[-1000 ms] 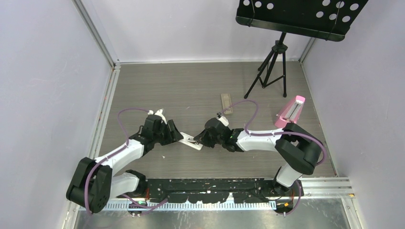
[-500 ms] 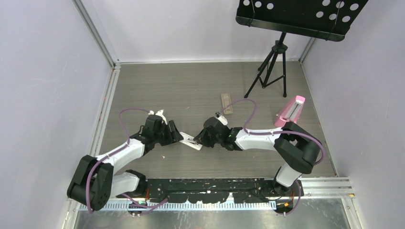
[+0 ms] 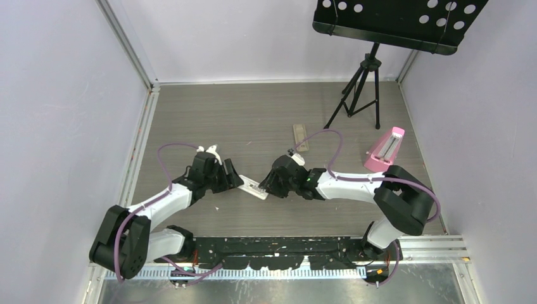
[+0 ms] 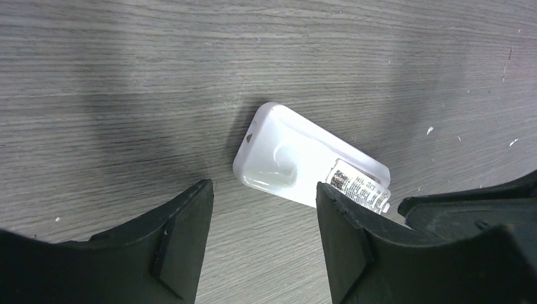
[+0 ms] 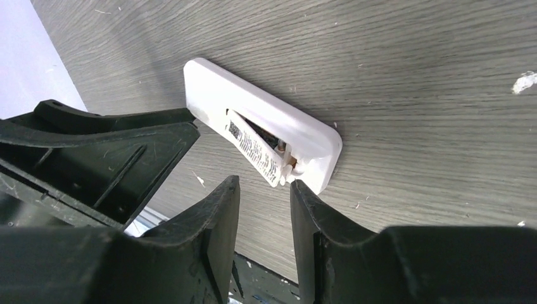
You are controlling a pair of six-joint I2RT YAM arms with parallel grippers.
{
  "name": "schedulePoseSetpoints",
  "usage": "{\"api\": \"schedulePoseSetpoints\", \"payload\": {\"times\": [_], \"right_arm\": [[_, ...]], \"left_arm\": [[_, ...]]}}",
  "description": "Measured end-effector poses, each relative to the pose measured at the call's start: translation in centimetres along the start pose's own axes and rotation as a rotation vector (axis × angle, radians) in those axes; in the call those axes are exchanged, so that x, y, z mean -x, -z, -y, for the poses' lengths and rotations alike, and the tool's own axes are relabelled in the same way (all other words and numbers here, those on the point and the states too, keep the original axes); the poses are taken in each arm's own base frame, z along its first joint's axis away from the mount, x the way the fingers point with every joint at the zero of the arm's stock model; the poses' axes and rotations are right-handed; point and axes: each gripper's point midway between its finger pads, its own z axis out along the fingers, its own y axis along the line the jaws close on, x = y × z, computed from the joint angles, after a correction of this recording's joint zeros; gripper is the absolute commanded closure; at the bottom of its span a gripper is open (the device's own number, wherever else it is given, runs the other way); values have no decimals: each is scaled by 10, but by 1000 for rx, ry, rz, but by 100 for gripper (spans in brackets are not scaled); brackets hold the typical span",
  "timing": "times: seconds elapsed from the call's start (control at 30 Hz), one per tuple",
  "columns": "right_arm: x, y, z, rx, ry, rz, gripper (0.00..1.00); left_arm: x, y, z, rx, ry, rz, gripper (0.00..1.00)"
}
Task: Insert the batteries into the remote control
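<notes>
Remote control (image 4: 297, 161): lies flat on the grey wood-grain table (image 3: 253, 107), white face and battery recess turned up, right between the two grippers at the near middle.
Battery (image 5: 255, 151): one, with a printed white label. It sits crooked in the recess, one end at the remote's short edge, and does not look fully seated.
Left gripper (image 4: 263, 218): fingers spread wide with nothing between them, low over the table just beside the remote's rounded end.
Right gripper (image 5: 265, 206): fingers parted only a little and holding nothing, tips right at the battery end of the remote. I cannot tell whether they touch it.
Tan bar (image 3: 300, 137): flat on the table beyond the remote, apart from it.
Pink wedge (image 3: 385, 149): well off to the right, near the right arm's elbow.
Music stand (image 3: 364, 88): black tripod at the back right, perforated tray overhead.
</notes>
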Motion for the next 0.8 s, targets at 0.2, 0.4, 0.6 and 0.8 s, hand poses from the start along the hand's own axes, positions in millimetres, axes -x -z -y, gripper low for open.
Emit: {"api": "schedulePoseSetpoints", "payload": {"times": [0.2,0.4,0.6,0.8], "right_arm": [[1,5,-1,5,26,4,71],[-1,3,2,-7,41,-7,76],[-4,-5,5,-25,48,-22,86],[-5,-9,4,-30,52,-28,91]], "left_arm": [[7,-1,1,10,-9,15,37],[13,-2,2,18,-21,27,36],[14,-5,1,30,-19,22,36],[11,-7,-3,41,-19,6,38]]}}
